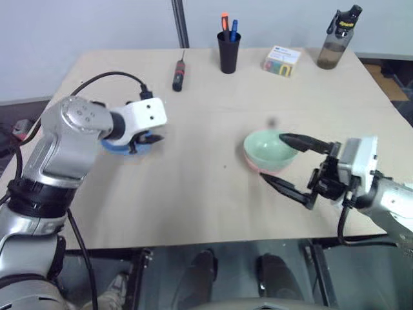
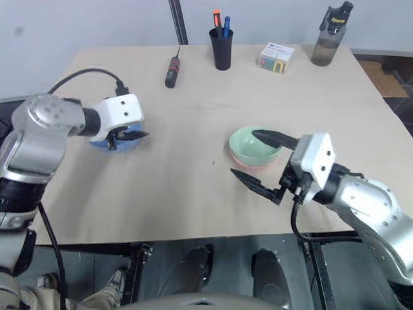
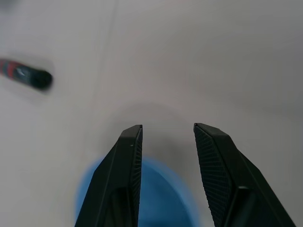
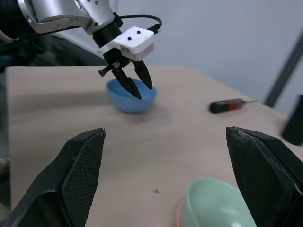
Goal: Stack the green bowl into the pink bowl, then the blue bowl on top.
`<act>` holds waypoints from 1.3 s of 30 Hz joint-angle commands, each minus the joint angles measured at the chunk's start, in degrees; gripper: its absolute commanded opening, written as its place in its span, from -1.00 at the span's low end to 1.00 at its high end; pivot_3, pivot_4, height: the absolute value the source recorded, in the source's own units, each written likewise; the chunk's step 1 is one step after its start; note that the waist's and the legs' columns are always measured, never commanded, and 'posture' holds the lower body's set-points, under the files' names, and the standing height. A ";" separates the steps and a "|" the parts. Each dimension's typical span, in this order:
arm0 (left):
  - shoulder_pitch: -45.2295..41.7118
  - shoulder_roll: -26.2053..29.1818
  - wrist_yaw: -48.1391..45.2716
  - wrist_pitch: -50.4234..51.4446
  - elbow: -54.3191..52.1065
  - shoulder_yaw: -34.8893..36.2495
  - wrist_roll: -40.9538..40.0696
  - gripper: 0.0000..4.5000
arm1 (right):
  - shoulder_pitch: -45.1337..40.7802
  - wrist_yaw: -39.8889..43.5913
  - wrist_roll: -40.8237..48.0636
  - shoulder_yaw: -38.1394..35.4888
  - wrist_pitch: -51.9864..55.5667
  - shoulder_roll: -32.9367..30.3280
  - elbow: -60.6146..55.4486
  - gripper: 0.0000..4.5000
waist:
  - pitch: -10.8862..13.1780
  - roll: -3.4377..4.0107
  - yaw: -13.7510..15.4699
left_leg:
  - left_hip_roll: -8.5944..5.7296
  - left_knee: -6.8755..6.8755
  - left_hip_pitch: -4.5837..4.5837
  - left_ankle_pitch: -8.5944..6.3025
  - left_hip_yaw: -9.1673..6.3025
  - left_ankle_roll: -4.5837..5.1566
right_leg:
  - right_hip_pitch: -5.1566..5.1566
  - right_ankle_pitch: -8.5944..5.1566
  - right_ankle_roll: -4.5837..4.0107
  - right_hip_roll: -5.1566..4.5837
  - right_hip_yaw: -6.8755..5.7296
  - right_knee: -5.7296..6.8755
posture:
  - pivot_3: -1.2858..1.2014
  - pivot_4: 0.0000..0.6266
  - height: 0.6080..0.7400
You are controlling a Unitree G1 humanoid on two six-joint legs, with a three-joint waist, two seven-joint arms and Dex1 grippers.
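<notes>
- Your left end effector (image 4: 134,85) points down over the blue bowl (image 4: 131,96), w/ fingers apart; both tips reach past the bowl's rim, nothing is clamped.
- Your right end effector (image 1: 282,163) lies about level near the table's front edge, fingers spread wide and empty; one finger reaches over the rim of the green bowl (image 1: 269,148), the other lies beside the stack.
- The green bowl sits inside the pink bowl (image 1: 263,168), at the right-centre of the table (image 1: 206,194); just the pink rim shows under it.
- The blue bowl stands alone on the left, well apart from the stack.
- At the far edge: a black cup (image 1: 228,51) w/ pens in it, and a bottle (image 1: 337,40).
</notes>
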 commanded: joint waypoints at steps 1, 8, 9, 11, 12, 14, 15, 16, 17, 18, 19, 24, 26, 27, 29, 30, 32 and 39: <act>3.36 4.97 2.25 8.47 -5.76 0.73 4.58 -0.19 | -3.85 4.57 -1.44 2.53 -0.21 1.72 2.64 0.89 | 0.01 0.01 -0.18 | 0.00 -0.02 0.00 0.00 0.01 0.00 | -0.04 0.00 0.00 0.00 0.01 0.02 | 0.03 -0.52 1.00; 4.98 4.34 10.11 11.53 -2.84 -1.57 9.63 -0.19 | -9.93 7.97 -4.74 5.95 -0.11 6.74 7.48 0.89 | 0.01 0.01 -0.81 | 0.14 -0.06 0.03 0.00 0.02 -0.01 | -0.14 0.01 -0.02 0.16 0.03 0.13 | 0.03 -0.52 1.00; 4.74 3.74 10.80 11.12 -2.23 -1.98 9.83 -0.19 | -10.45 8.20 -5.10 6.14 0.04 7.22 7.89 0.89 | 0.02 0.02 -0.81 | 0.14 -0.06 0.03 0.00 0.03 -0.01 | -0.15 0.02 -0.02 0.16 0.04 0.13 | 0.03 -0.52 1.00; 4.17 2.47 12.11 9.74 -0.61 -2.92 10.18 -0.19 | -11.14 8.59 -6.38 6.34 0.18 7.81 8.84 0.89 | 0.02 0.01 -0.77 | 0.14 -0.06 0.03 0.00 0.04 -0.01 | -0.15 0.03 -0.04 0.16 0.05 0.12 | 0.03 -0.52 1.00; 3.91 1.95 12.58 9.13 0.17 -3.27 10.31 -0.19 | -11.29 8.69 -6.92 6.32 0.28 8.01 9.18 0.89 | 0.02 0.02 -0.77 | 0.14 -0.06 0.02 0.00 0.05 -0.01 | -0.17 0.03 -0.04 0.16 0.05 0.10 | 0.03 -0.52 1.00; 3.85 1.42 12.82 8.27 0.98 -3.78 10.34 -0.19 | -11.17 8.82 -7.58 6.09 0.49 8.23 9.28 0.89 | 0.02 0.01 -0.83 | 0.14 -0.06 0.01 0.00 0.05 -0.02 | -0.18 0.03 -0.04 0.16 0.06 0.10 | 0.03 -0.52 1.00; 3.91 0.97 12.51 8.46 0.85 -4.03 9.90 -0.19 | -11.00 8.83 -7.69 5.81 0.69 8.21 9.16 0.89 | 0.02 0.01 -0.87 | 0.14 -0.07 -0.02 0.00 0.07 -0.02 | -0.24 0.03 -0.04 0.16 0.07 0.10 | 0.03 -0.52 1.00; 3.99 0.69 12.27 8.59 0.73 -4.16 9.54 -0.19 | -10.87 8.86 -7.84 5.60 0.88 8.28 9.02 0.89 | 0.02 0.01 -0.88 | 0.14 -0.08 -0.05 0.00 0.09 -0.02 | -0.27 0.04 -0.05 0.16 0.09 0.11 | 0.03 -0.52 1.00; 4.16 0.53 12.19 8.49 0.63 -4.50 9.61 -0.19 | -10.74 8.86 -7.94 5.38 1.09 8.31 8.85 0.89 | 0.02 0.01 -0.87 | 0.14 -0.08 -0.05 0.00 0.09 -0.02 | -0.27 0.04 -0.05 0.16 0.09 0.11 | 0.03 -0.52 1.00; 4.42 0.44 12.26 8.09 0.69 -4.92 9.93 -0.19 | -10.63 8.85 -8.04 5.19 1.24 8.32 8.72 0.89 | 0.02 0.01 -0.88 | 0.14 -0.08 -0.05 0.00 0.09 -0.02 | -0.27 0.04 -0.05 0.16 0.09 0.12 | 0.03 -0.52 1.00; 4.55 0.21 12.43 7.73 0.83 -5.24 10.22 -0.30 | -10.51 8.80 -8.12 5.01 1.39 8.31 8.58 0.89 | 0.02 0.01 -0.89 | 0.14 -0.08 -0.05 0.00 0.09 -0.02 | -0.27 0.04 -0.05 0.16 0.09 0.12 | 0.03 -0.52 1.00; 3.00 -1.08 11.72 8.57 0.55 -5.36 9.40 -0.97 | -9.70 8.26 -8.38 3.99 2.19 8.03 7.74 0.89 | 0.02 0.01 -0.88 | 0.14 -0.08 -0.04 0.00 0.09 -0.02 | -0.27 0.04 -0.05 0.16 0.10 0.13 | 0.03 -0.52 1.00; 1.56 -1.15 10.75 8.77 0.18 -4.54 8.47 -0.97 | -9.50 8.13 -8.43 3.71 2.46 8.00 7.49 0.89 | 0.02 0.00 -0.82 | 0.14 -0.08 -0.04 0.00 0.10 -0.02 | -0.27 0.04 -0.05 0.16 0.10 0.13 | 0.03 -0.52 1.00; 1.00 -0.80 10.34 8.26 -0.30 -3.95 8.03 -0.97 | -9.36 8.12 -8.41 3.59 2.58 7.98 7.36 0.89 | 0.02 0.00 -0.82 | 0.14 -0.08 -0.05 0.00 0.08 -0.02 | -0.27 0.04 -0.05 0.16 0.09 0.12 | 0.03 -0.52 1.00; 0.12 -0.08 10.38 7.74 -1.25 -2.97 7.92 -0.86 | -9.06 8.15 -8.41 3.38 2.75 7.92 7.14 0.89 | 0.02 0.00 -0.85 | 0.14 -0.07 -0.05 0.00 0.09 -0.02 | -0.27 0.04 -0.05 0.16 0.09 0.12 | 0.03 -0.52 1.00; -0.21 0.30 10.06 8.22 -1.65 -2.68 7.75 -0.74 | -8.91 8.19 -8.50 3.31 2.76 7.90 7.08 0.89 | 0.02 0.00 -0.90 | 0.14 -0.07 -0.05 0.00 0.09 -0.02 | -0.27 0.04 -0.05 0.16 0.10 0.12 | 0.03 -0.52 1.00; -0.60 0.76 8.73 9.92 -2.93 -1.77 6.63 -0.57 | -8.73 8.26 -8.67 3.26 2.76 7.99 7.13 0.89 | 0.02 0.00 -1.02 | 0.14 -0.08 -0.05 0.00 0.09 -0.02 | -0.27 0.04 -0.05 0.16 0.10 0.12 | 0.03 -0.52 1.00; 1.67 2.29 6.01 16.36 -8.27 -2.61 4.58 0.13 | -9.35 8.72 -9.41 3.84 2.41 8.92 8.13 0.89 | 0.03 0.01 -1.06 | 0.14 -0.08 -0.04 0.00 0.12 -0.02 | -0.27 0.04 -0.04 0.16 0.11 0.14 | 0.03 -0.52 1.00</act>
